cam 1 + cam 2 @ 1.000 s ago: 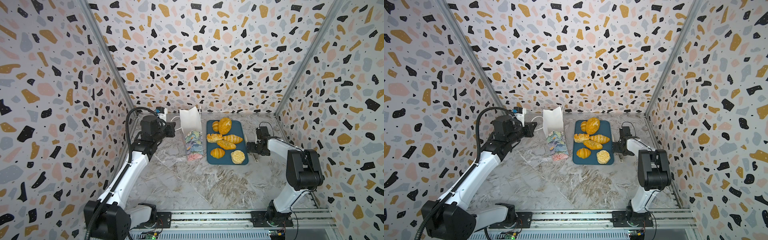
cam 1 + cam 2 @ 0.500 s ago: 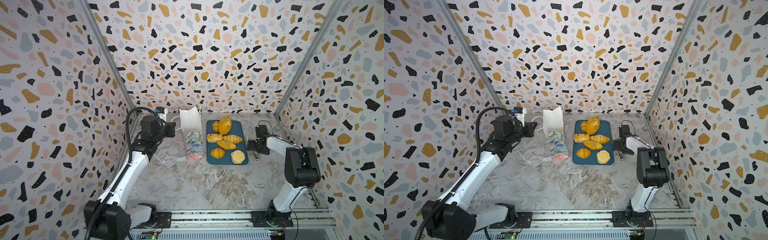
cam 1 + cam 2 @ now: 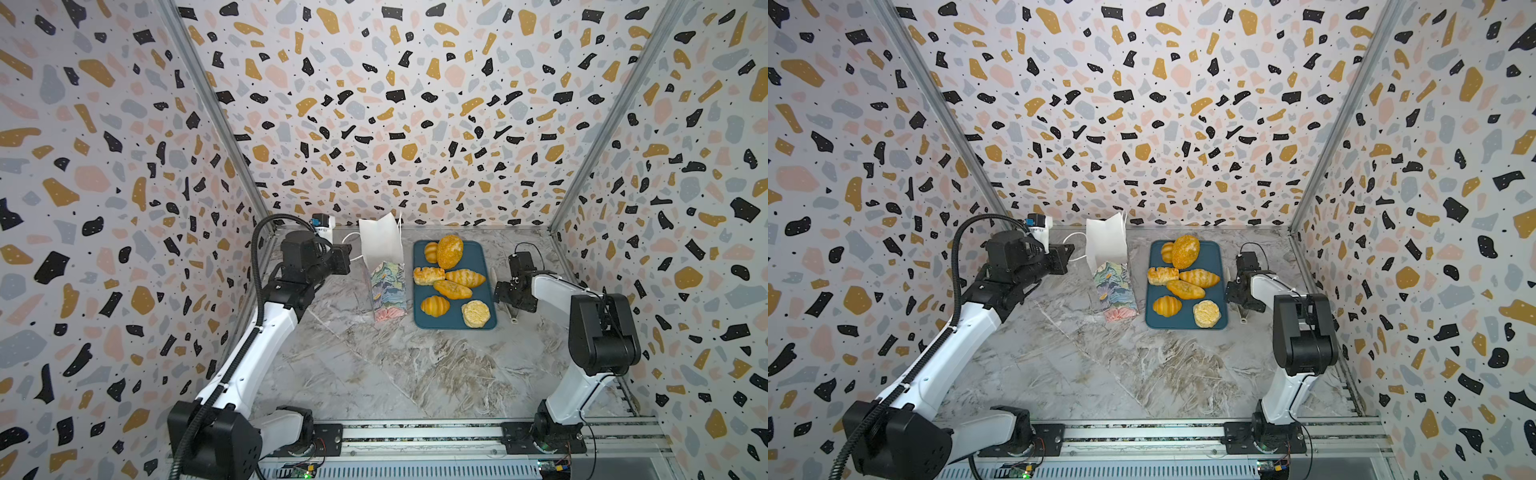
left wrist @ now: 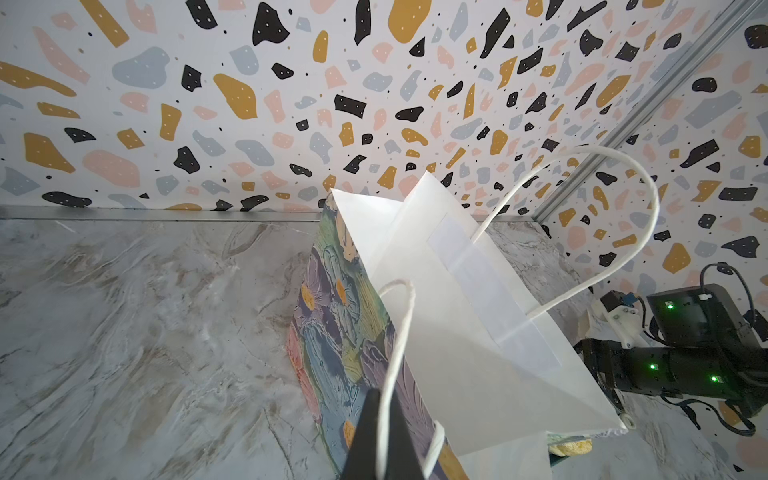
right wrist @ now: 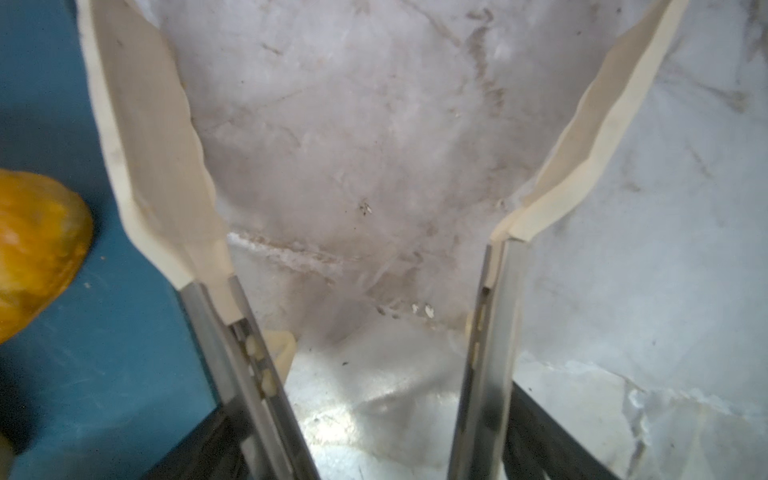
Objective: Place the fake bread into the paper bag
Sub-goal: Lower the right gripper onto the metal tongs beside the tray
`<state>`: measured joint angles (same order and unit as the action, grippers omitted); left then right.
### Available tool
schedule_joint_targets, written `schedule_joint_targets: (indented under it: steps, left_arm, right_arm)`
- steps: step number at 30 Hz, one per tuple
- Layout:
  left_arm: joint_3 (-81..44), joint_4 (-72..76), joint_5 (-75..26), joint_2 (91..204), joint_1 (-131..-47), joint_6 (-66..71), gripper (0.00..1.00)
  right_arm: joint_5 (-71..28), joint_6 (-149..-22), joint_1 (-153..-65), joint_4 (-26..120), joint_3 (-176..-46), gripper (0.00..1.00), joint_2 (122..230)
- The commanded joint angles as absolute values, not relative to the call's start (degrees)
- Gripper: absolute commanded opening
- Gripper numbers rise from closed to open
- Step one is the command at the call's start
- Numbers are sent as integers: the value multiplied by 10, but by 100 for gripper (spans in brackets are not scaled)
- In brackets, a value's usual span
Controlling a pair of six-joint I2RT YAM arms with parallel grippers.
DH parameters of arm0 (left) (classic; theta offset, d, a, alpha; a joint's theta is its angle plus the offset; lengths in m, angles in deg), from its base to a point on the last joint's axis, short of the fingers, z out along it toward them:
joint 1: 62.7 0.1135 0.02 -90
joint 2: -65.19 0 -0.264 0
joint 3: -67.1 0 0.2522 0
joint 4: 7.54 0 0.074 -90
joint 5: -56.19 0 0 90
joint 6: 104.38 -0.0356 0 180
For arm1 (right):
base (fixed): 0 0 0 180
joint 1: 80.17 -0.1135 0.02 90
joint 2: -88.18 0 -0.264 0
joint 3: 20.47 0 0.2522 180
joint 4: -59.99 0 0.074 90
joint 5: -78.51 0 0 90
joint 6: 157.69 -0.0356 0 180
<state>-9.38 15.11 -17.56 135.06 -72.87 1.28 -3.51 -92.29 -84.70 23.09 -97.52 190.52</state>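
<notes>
Beside tray [image 3: 478, 254] | right pincer [image 5: 380, 50] released, fake bread [image 3: 465, 277] near | left pincer [image 4: 376, 432] clenching handle [image 4: 395, 353] of paper bag [image 4: 457, 332]

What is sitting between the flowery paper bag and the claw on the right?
A dark-blue tray holding seven fake breads lies between the paper bag and the right claw; both top views show it.

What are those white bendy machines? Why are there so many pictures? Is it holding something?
They are robot arms: the left arm and the right arm. Two pictures look down from above. The other two come from a little camera on each arm's wrist. On the marble table stand a flowery paper bag and a dark-blue tray with seven fake breads. The left arm's fingers are shut on the bag's white cord handle. The right arm's fingers are open beside the tray, holding a pair of tongs.
</notes>
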Motion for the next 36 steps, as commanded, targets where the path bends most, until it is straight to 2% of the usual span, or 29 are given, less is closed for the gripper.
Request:
schedule_joint_targets:
  steps: [1,6,36]
  left_arm:
    - [-87,136,-171,1348,-727,13,0]
    - [-88,136,-172,1347,-727,12,0]
    - [-83,133,-178,1341,-727,9,0]
  right_arm:
    - [-41,-926,-851,226,-968,89,1867]
    - [-47,-914,-851,219,-964,92,1850]
    - [-43,-868,-839,208,-977,82,1889]
